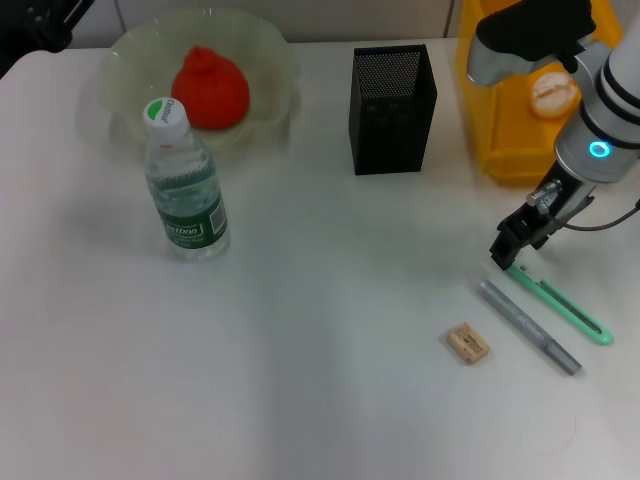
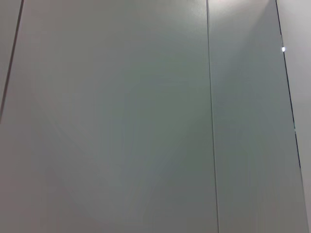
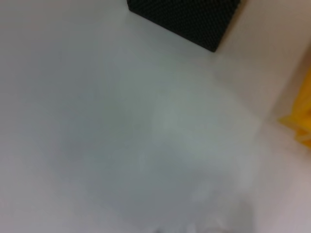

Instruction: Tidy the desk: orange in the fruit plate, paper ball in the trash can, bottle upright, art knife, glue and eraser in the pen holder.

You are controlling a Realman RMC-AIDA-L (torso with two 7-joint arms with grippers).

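Note:
The orange (image 1: 210,88) lies in the translucent fruit plate (image 1: 130,50) at the far left. The bottle (image 1: 185,180) stands upright in front of the plate. The black mesh pen holder (image 1: 393,108) stands at the far middle; a corner of it also shows in the right wrist view (image 3: 189,17). The green art knife (image 1: 560,305), the grey glue stick (image 1: 528,327) and the tan eraser (image 1: 467,343) lie on the table at the near right. My right gripper (image 1: 515,248) is open, low over the knife's far end. A paper ball (image 1: 553,93) sits in the yellow trash can (image 1: 510,120).
The white table (image 1: 320,400) spreads out in front. My left arm (image 1: 40,25) is parked at the far left corner, and its wrist view shows only grey wall panels (image 2: 146,121). The trash can stands close behind my right arm.

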